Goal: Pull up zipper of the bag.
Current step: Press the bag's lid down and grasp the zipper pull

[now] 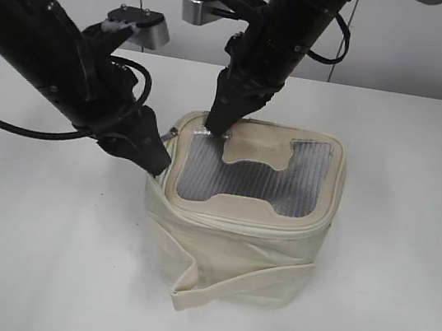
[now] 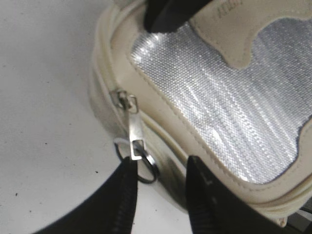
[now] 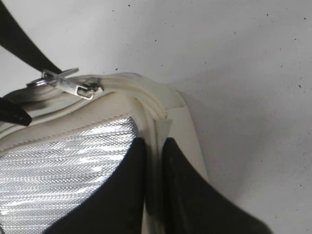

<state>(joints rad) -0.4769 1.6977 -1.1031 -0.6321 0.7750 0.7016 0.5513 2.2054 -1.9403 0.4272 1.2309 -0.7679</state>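
Left wrist view shows the left gripper (image 2: 158, 187) spread, its fingers straddling the silver metal zipper pull (image 2: 134, 136) at lower centre, apparently lining up a pinch. Centre-frame in the exterior view sits the cream fabric bag with silver mesh lid (image 1: 242, 219); the right gripper (image 1: 220, 124) pinches its rim, likely bracing it.
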